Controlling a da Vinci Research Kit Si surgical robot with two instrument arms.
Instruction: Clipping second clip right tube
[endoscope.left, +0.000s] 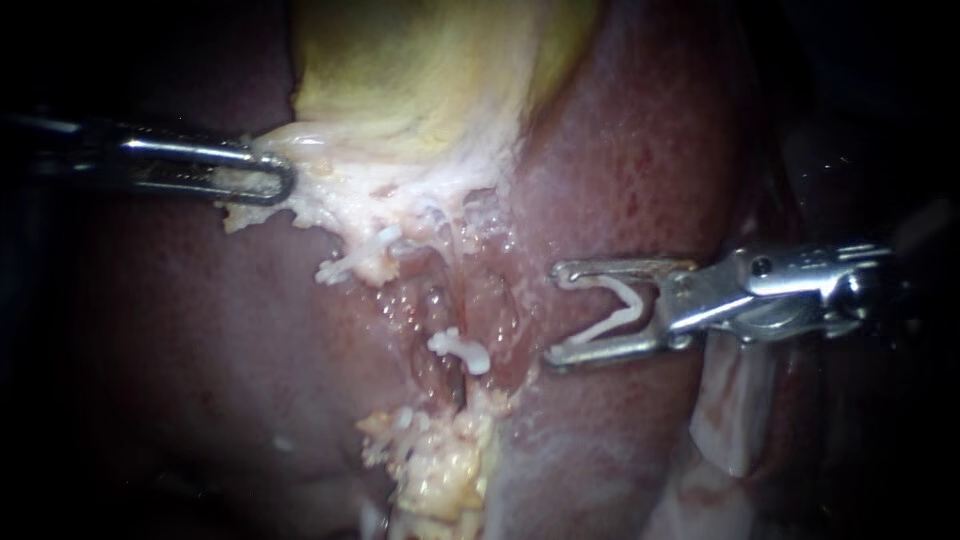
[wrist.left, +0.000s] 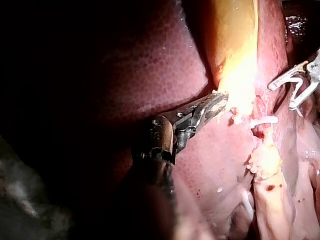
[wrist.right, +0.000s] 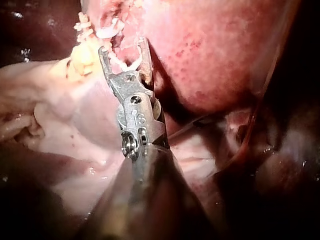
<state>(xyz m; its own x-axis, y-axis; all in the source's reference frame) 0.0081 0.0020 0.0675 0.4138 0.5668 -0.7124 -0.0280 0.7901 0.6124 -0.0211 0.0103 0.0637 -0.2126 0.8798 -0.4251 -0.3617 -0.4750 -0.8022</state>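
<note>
Yellowish fat (endoscope.left: 440, 470) lies nearest. Just beyond it a seated clip (endoscope.left: 460, 350) crosses the tube (endoscope.left: 437, 312). The right instrument (endoscope.left: 553, 312), jaws wide, holds the loaded clip (endoscope.left: 636, 300) just beside that tube, apart from it, with bare liver (endoscope.left: 620, 160) between. Farther off, the left instrument (endoscope.left: 275, 180) is clamped on white tissue (endoscope.left: 340, 200) at the gallbladder (endoscope.left: 420, 60) edge. The left wrist view shows the gallbladder running well past those jaws. The right wrist view shows the loaded clip's V from behind.
</note>
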